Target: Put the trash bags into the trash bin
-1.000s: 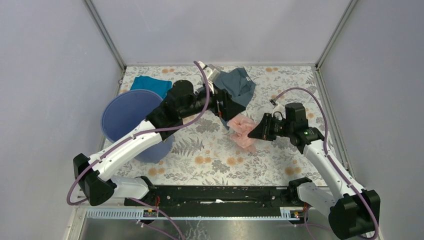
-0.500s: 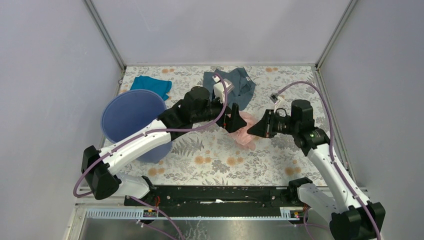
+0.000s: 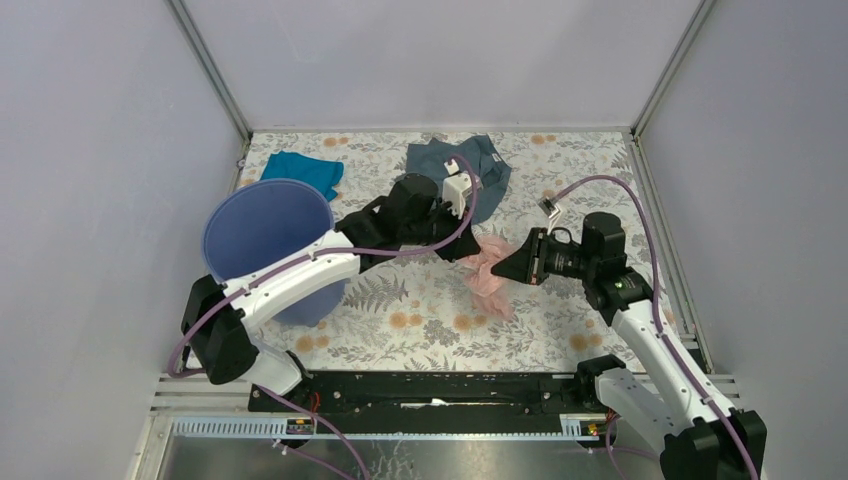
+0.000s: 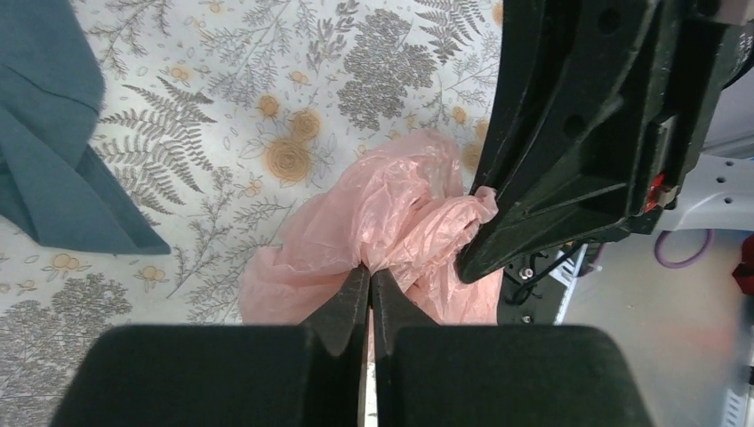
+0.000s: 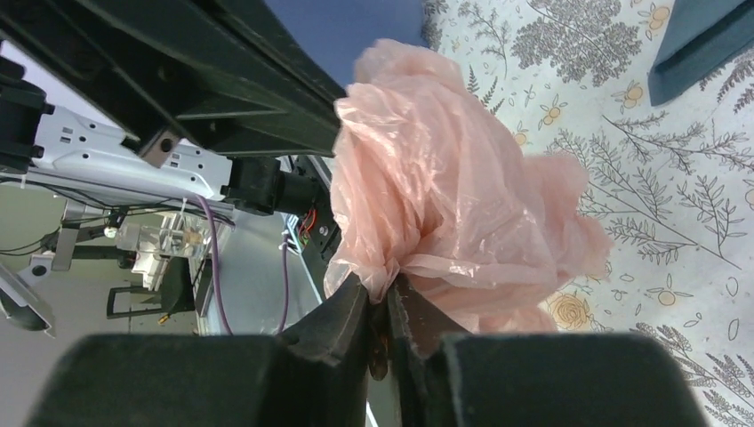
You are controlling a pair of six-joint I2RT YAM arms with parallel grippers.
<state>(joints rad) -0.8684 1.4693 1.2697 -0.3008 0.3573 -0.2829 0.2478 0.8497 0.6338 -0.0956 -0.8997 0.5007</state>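
The pale pink trash bag [image 3: 488, 272] hangs crumpled between both grippers, just above the floral table, right of centre. My left gripper [image 3: 468, 248] comes at it from the left and is shut on a fold of the film [image 4: 391, 205], jaws [image 4: 371, 269] pressed together. Facing it from the right, my right gripper [image 3: 506, 268] is shut on another bunch of the bag [image 5: 445, 178], pinched at its tips [image 5: 384, 283]. The blue-violet trash bin [image 3: 215, 225] stands upright at the left, under the left arm, a good way from the bag.
A grey-blue garment [image 3: 470, 165] lies at the back centre, just behind the left wrist, and a teal cloth [image 3: 303, 170] at the back left behind the bin. Grey walls enclose the table on three sides. The two grippers are almost touching.
My left gripper moved down to the bag and closed on it from open. The right gripper kept its grip and shifted slightly, and the bag rose a little.
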